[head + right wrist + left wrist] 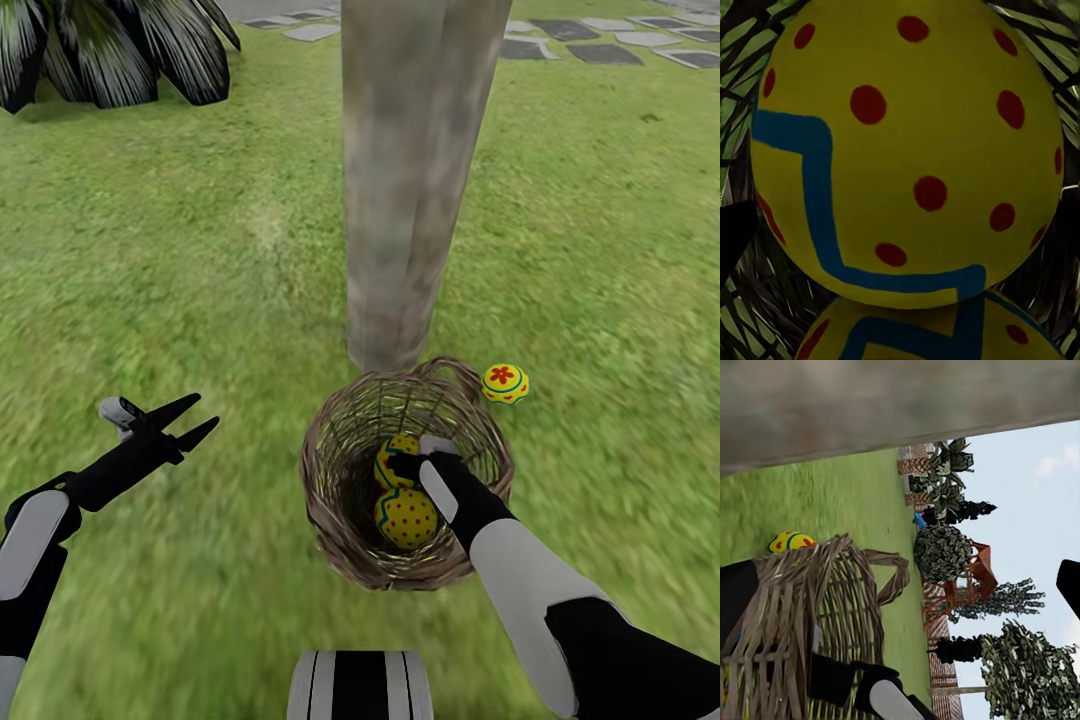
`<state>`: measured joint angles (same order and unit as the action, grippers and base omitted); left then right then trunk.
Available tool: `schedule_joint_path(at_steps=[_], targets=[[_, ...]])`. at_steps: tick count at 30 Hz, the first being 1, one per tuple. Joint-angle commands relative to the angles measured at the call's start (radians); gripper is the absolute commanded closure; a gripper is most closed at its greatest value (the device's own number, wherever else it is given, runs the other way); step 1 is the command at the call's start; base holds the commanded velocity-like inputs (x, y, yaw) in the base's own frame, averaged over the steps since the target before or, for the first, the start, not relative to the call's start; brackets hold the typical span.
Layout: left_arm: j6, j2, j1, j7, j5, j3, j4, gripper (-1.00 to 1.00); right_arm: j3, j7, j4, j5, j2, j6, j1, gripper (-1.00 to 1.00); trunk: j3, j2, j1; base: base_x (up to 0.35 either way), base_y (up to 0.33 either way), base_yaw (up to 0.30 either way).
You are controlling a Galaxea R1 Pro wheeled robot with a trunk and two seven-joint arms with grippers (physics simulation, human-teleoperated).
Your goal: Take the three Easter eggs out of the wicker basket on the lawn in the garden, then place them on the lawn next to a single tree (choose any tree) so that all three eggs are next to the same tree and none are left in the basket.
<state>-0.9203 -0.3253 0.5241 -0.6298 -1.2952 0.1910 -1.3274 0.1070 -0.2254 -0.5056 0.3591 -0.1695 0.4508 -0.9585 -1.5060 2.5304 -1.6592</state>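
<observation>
Eggs: two in basket (340, 500); R claw (404, 466) at upper egg (396, 452), grip unclear; L claw (190, 420) spread, empty.

palm (110, 50) far left | paving stones (600, 45) beyond grass

The wicker basket (340, 500) is brown open weave. Two eggs in the basket (405, 517) are yellow with red dots and a blue zigzag band; the right wrist view shows the same pattern close up on one egg (907, 150). The egg on the grass (505, 383) is yellow with a red flower mark and blue banding. The lawn (180, 260) is green, the tree trunk (405, 180) mottled grey-brown, the stepping stones (605, 52) grey. The arms are black and white
</observation>
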Motion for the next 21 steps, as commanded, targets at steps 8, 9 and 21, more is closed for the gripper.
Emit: schedule_joint_path(at_steps=[8,9,21], targets=[[-0.005,0.000,0.000,-0.002,0.000,0.001,0.001,-1.00,0.007,-0.009,-0.010,0.011,0.001,0.003,0.000,-1.00,-0.016,0.001,-0.002,0.000,0.000,0.000],[-0.005,0.000,0.000,-0.002,0.000,0.001,0.001,-1.00,0.007,-0.009,-0.010,0.011,0.001,0.003,0.000,-1.00,-0.020,0.001,-0.002,0.000,0.000,0.000],[-0.005,0.000,0.000,-0.003,0.001,0.001,0.002,-1.00,0.007,-0.010,-0.024,0.011,0.001,0.003,0.000,-1.00,-0.039,0.003,-0.004,0.000,0.000,0.000]])
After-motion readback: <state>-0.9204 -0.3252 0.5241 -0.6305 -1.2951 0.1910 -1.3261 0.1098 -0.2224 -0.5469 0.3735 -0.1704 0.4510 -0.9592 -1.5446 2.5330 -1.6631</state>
